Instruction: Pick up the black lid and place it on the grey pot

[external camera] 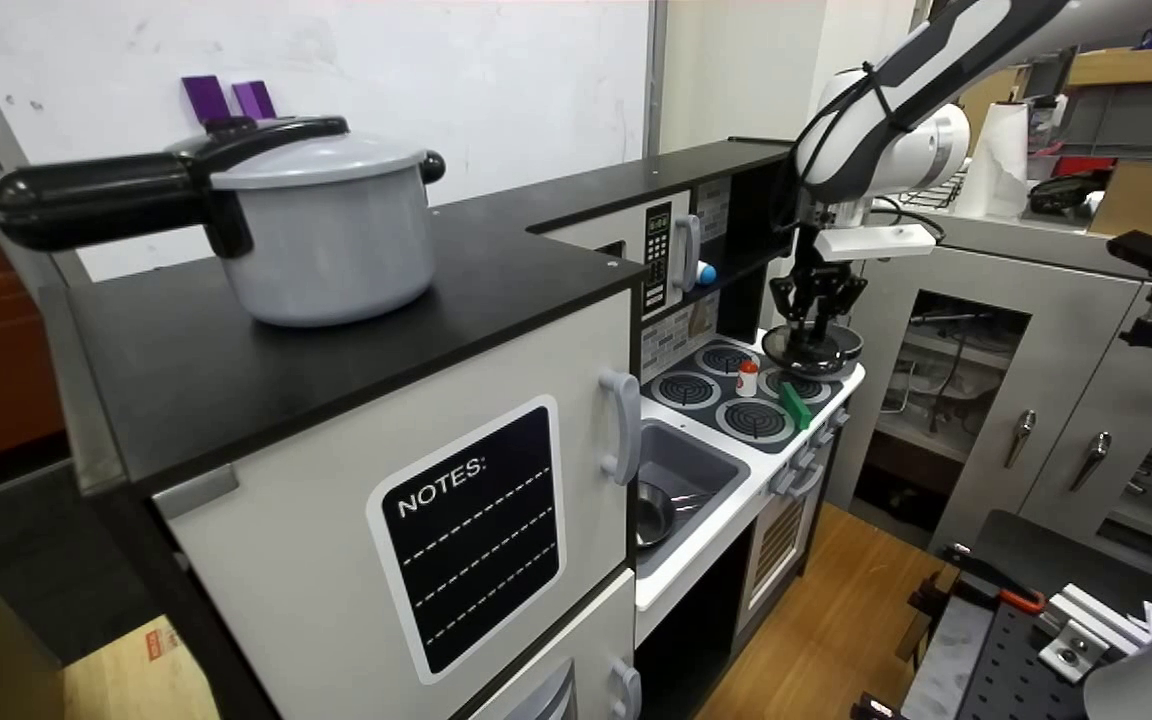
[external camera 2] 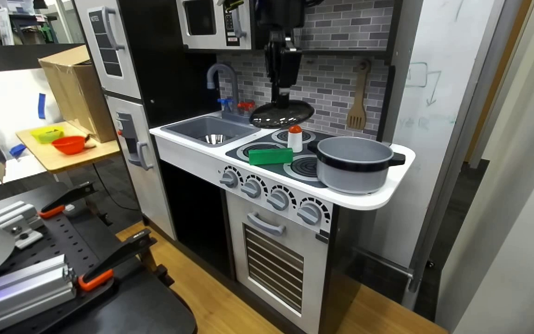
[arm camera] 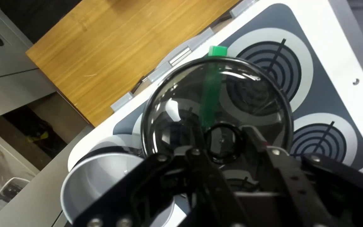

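Note:
The black lid [external camera 2: 267, 117] is round, dark and see-through, with a black rim and knob. It hangs in the air above the stove, slightly tilted, and also shows in an exterior view [external camera: 804, 358] and the wrist view [arm camera: 181, 91]. My gripper [arm camera: 223, 134] is shut on the lid's knob, fingers on either side; it also shows above the lid in an exterior view [external camera 2: 281, 95]. The grey pot [external camera 2: 351, 177], with a black band and side handles, stands open at the stove's right corner, lower than the lid. In the wrist view the pot [arm camera: 96, 173] is at lower left, partly behind the gripper.
A green block [external camera 2: 270, 156] and a white shaker with red top [external camera 2: 295, 141] stand on the stove under the lid. The sink [external camera 2: 188, 131] is beside it. A large pale pot [external camera: 336, 240] stands on the cabinet top. A shelf and microwave [external camera 2: 216, 23] are behind the gripper.

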`<state>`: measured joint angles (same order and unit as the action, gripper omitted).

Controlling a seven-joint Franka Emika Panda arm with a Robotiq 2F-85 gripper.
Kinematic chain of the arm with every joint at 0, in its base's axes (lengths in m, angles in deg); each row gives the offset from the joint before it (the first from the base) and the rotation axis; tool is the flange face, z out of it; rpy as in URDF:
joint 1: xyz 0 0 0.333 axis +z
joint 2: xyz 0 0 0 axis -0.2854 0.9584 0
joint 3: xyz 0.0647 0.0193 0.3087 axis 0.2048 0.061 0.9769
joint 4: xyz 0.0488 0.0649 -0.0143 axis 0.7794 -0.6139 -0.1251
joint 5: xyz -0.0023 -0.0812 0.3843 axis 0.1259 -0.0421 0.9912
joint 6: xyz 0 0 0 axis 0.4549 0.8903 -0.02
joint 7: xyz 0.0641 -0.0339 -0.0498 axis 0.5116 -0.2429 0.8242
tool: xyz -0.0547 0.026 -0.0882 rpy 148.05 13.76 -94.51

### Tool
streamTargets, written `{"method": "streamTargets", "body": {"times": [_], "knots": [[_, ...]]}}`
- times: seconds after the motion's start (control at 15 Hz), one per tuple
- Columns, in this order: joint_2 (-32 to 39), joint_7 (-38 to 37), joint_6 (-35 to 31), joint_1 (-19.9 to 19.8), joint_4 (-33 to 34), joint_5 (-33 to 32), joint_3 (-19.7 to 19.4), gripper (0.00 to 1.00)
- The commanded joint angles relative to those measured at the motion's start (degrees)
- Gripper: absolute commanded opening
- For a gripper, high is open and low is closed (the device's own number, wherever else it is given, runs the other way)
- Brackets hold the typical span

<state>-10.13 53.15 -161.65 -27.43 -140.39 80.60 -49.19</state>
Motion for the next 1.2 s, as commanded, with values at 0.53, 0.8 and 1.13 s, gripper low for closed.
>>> {"method": "streamTargets", "body": {"times": [0.53, 0.8, 1.13], "knots": [[5.6, -5.8, 1.3, -4.7, 8.3, 4.5, -3.8, 0.09], [7.8, -6.2, 1.8, -5.9, 11.8, 7.0, -4.6, 0.09], [10.2, -7.4, 2.1, -6.2, 14.6, 7.0, -5.0, 0.09]]}}
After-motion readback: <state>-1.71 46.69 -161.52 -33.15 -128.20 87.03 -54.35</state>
